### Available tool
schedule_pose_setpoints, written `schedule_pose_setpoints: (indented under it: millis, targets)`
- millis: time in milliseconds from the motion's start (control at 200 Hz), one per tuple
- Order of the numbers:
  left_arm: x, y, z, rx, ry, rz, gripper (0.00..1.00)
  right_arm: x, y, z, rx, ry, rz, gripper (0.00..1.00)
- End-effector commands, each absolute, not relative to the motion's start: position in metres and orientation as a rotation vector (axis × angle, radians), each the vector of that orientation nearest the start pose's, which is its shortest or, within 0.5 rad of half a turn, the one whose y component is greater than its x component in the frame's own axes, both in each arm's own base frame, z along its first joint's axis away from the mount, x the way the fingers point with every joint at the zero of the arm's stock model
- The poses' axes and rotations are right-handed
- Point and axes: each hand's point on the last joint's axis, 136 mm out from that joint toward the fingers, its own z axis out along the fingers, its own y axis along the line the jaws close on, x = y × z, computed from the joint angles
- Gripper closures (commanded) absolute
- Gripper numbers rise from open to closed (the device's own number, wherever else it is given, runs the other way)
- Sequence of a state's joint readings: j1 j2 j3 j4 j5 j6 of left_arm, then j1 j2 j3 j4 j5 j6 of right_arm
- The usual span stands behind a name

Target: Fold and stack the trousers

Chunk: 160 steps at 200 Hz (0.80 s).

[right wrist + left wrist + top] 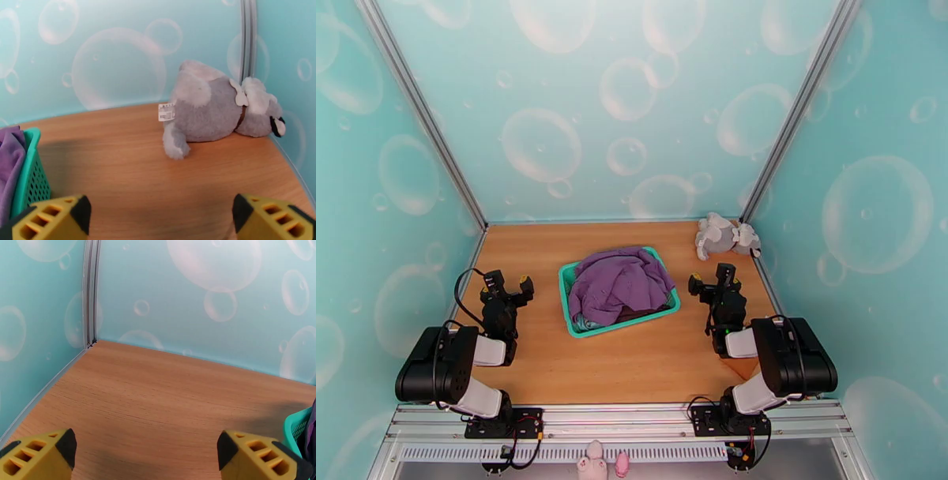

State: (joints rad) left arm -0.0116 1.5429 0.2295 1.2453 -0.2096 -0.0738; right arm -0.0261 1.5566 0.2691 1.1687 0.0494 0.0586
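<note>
Nearest, at 6 o'clock on the front rail, sit two small pink objects point(594, 462), too small to identify. Two arms rise from that rail. On the wooden table point(632, 367), the left gripper point(510, 281) hovers at 9 o'clock from the one green basket point(620, 327). Its two yellow fingers are spread wide with nothing between them. The right gripper point(711, 279) hovers at 3 o'clock from the basket, equally wide and holding nothing. One pair of purple trousers point(620, 280) lies crumpled in the basket, heaped over its rim. One dark brown garment point(644, 309) peeks out beneath. Farthest, at 1 o'clock in the corner, one grey plush toy point(723, 235) lies on its side.
</note>
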Motion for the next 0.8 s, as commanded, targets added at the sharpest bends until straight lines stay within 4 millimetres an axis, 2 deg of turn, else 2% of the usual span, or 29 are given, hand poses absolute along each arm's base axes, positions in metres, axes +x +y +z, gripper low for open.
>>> schedule_pose_setpoints:
  millis: [0, 680, 795]
  targets:
    - [0.379, 0.031, 0.14, -0.195, 1.628, 0.109, 0.01, 0.387, -0.02, 0.129, 0.098, 1.691, -0.021, 0.01]
    - [0.379, 0.031, 0.141, -0.197, 1.624, 0.109, 0.01, 0.386, -0.019, 0.131, 0.103, 1.682, -0.044, 0.01]
    - [0.372, 0.043, 0.143, -0.272, 1.599, 0.139, 0.01, 0.382, -0.022, 0.133, 0.124, 1.666, -0.059, 0.01]
